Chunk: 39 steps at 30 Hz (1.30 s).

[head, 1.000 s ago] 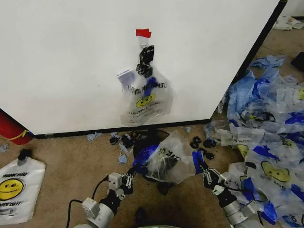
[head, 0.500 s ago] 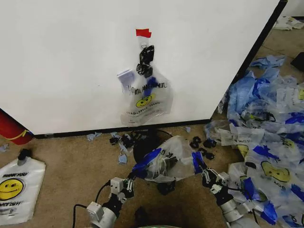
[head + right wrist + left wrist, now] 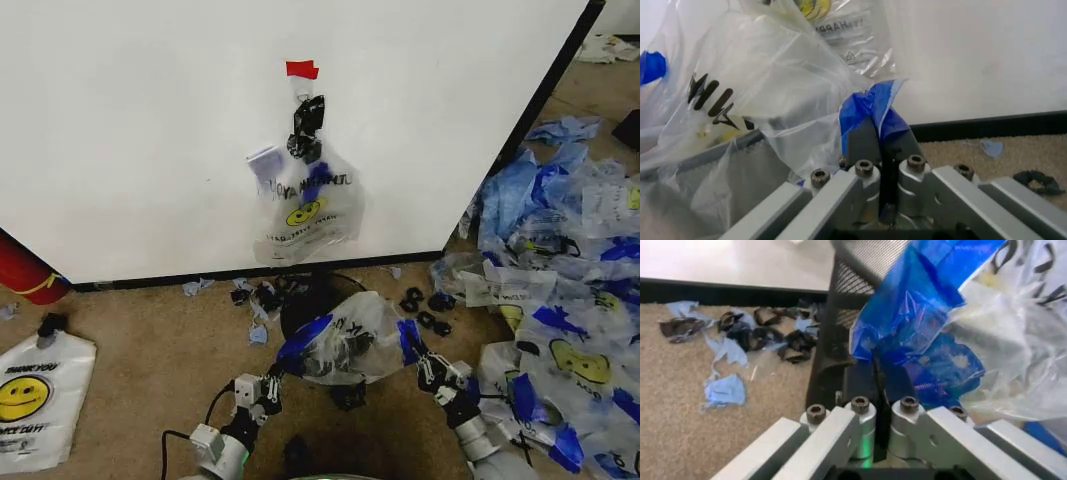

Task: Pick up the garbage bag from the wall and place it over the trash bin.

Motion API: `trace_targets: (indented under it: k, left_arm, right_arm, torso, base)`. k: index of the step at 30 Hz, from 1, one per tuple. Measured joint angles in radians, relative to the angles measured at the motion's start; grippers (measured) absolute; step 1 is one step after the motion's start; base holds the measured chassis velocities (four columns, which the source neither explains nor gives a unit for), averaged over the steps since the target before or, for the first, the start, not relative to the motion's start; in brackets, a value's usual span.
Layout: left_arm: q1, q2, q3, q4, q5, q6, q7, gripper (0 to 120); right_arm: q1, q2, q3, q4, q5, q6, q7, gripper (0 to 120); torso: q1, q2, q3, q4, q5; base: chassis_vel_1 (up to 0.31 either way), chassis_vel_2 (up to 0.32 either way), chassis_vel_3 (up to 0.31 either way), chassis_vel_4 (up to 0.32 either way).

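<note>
Now both end effectors (image 3: 272, 381) (image 3: 420, 362) pinch the garbage bag (image 3: 350, 340); lettering unreadable.

The garbage bag (image 3: 345, 340) is thin, glossy, see-through plastic film, crinkled, with opaque blue streaks at its edges. Beneath it the trash bin (image 3: 305, 300) is matt black wire mesh. The left gripper (image 3: 268, 385) and the right gripper (image 3: 418, 358) have smooth, dull grey metal fingers with dark bolt heads, each pair pinched on a blue strip of the film. The wall (image 3: 130, 130) is a smooth, matt white panel with a black strip at its base. The floor (image 3: 130, 330) is rough tan carpet. At 9 o'clock from the bin lies an opaque white plastic bag (image 3: 35, 400)
</note>
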Motion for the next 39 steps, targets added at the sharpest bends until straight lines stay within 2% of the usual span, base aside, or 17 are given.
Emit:
trace_targets:
  k: [14,23,34,39]
  left_arm:
    - [-0.015,-0.052,-0.003,0.051,0.005,-0.007,-0.053,0]
    - [-0.015,-0.091,-0.013,0.079,0.016,-0.023,-0.086,0]
    - [-0.017,-0.113,-0.027,0.095,0.017,-0.025,-0.097,0]
    - [-0.021,-0.130,-0.017,0.128,0.026,-0.026,-0.096,0]
  right_arm:
    - [0.011,0.036,0.000,-0.039,-0.010,0.007,-0.004,0]
    - [0.084,0.053,0.003,-0.117,0.031,0.049,-0.105,0]
    - [0.156,0.066,-0.026,-0.186,0.035,0.045,-0.120,0]
    - [0.186,0.078,-0.040,-0.235,0.034,0.046,-0.145,0]
  torso:
    - [0.000,0.000,0.000,-0.0002,0.0001]
    - [0.000,0.000,0.000,0.0000,0.0001]
    - [0.000,0.000,0.000,-0.0001,0.0001]
    - [0.000,0.000,0.000,-0.0001,0.0001]
  base:
    - [0.000,0.000,0.000,0.000]
    - [0.000,0.000,0.000,0.000]
    - [0.000,0.000,0.000,0.000]
    - [0.000,0.000,0.000,0.000]
